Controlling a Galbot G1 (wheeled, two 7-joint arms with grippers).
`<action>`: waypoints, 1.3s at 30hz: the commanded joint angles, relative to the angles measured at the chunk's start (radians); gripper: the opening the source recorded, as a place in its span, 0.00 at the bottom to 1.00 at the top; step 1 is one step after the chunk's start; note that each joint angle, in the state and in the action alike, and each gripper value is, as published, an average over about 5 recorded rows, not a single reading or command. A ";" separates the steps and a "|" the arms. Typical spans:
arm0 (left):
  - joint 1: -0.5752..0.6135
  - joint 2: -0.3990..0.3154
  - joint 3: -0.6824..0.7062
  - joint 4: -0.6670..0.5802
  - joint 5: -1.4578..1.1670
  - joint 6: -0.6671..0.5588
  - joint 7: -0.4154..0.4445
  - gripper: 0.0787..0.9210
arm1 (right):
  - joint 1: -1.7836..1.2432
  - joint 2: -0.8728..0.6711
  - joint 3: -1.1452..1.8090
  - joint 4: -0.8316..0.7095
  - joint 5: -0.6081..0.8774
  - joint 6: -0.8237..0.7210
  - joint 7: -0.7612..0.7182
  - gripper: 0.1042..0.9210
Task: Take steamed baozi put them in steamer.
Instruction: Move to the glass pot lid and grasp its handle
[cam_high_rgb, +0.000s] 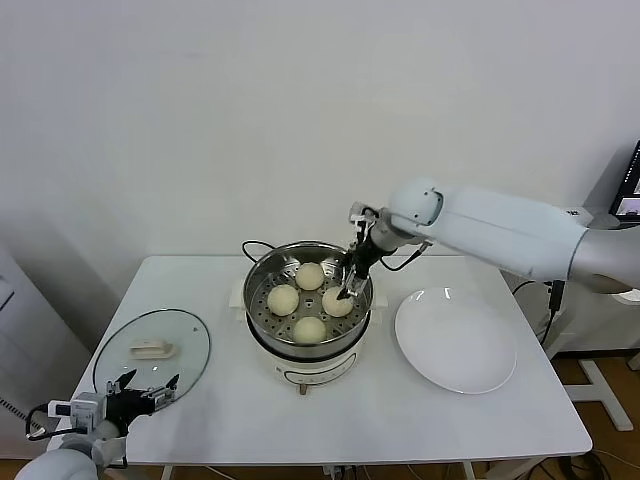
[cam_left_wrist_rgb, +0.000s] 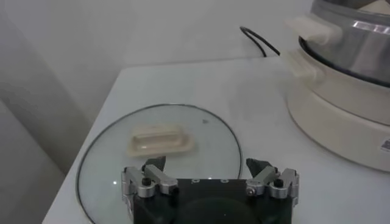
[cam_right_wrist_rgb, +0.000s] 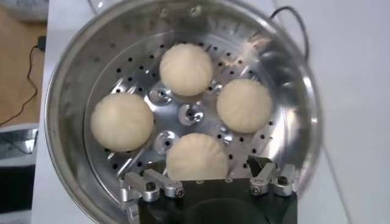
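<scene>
Buns (cam_high_rgb: 309, 301): four on the steamer (cam_high_rgb: 262, 318) tray.
Right gripper (cam_high_rgb: 347, 290): spread wide over one bun, seemingly not gripping.
Left gripper (cam_high_rgb: 145, 388): wide, empty, above glass lid (cam_high_rgb: 190, 345).

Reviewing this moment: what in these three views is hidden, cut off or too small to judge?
- Head view: right pincer hides part of one baozi; contact unclear.
- Right wrist view: nearest baozi partly hidden by the pincer body; steamer rim cut off.
- Left wrist view: steamer cut by the edge, inside unseen; glass lid partly behind the left pincer.
- Head view: steamer base markings too small.

White table (cam_high_rgb: 400, 420): glass lid (cam_high_rgb: 152, 352), steamer (cam_high_rgb: 308, 335), white plate (cam_high_rgb: 456, 342).
</scene>
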 joint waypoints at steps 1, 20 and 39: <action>-0.011 -0.004 -0.002 0.004 0.000 0.003 -0.001 0.88 | -0.122 -0.148 0.322 0.004 0.126 0.063 0.143 0.88; -0.031 -0.017 -0.031 0.010 0.001 -0.020 0.003 0.88 | -0.931 -0.220 1.215 0.117 -0.022 0.427 0.614 0.88; -0.045 -0.042 -0.027 0.101 0.418 -0.194 0.150 0.88 | -1.587 0.057 1.887 0.281 -0.416 0.504 0.663 0.88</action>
